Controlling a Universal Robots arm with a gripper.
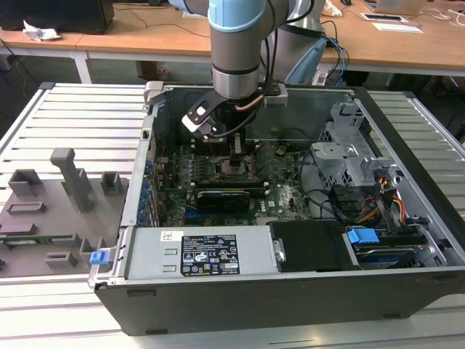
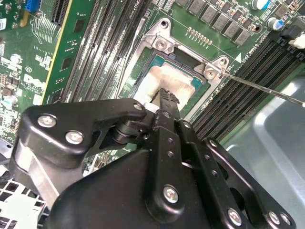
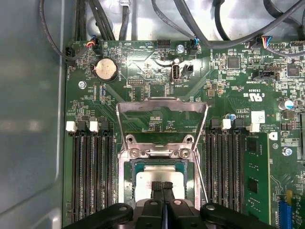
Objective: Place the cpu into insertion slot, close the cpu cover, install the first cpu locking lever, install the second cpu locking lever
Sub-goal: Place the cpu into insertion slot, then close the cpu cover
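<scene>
A wide slatted metal tabletop (image 1: 65,116) carries an open computer case (image 1: 290,298) lying on its side, and a grey tray of printed fixtures (image 1: 43,218) sits beside it, toward the exterior view's left. The robot arm (image 1: 236,43), grey and pale blue, comes straight down into the case over the green motherboard (image 1: 283,193). Along the near wall of the case lies the power supply (image 1: 211,254) with its labels, and the bare drive cage (image 1: 356,145) stands toward the exterior view's right.

On the board, rows of black memory slots (image 3: 90,171) flank the socket on both sides. The cpu cover (image 3: 162,106) is swung open. In the first wrist view it is laid back from the socket on its hinge, with the green board showing through its big middle opening.

The gripper (image 3: 162,185) is clenched, its two black fingertips pressed together with nothing between them. They sit right on top of the cpu (image 3: 145,179), or just over it; I can't see a gap. The cpu lies flat inside the socket, its silvery top showing on either side of the fingertips in both wrist views (image 2: 178,81).

One thin locking lever (image 2: 267,90) sticks out from the socket corner, slanting free across the memory slots. A round coin battery (image 3: 106,70) sits farther up the board.
</scene>
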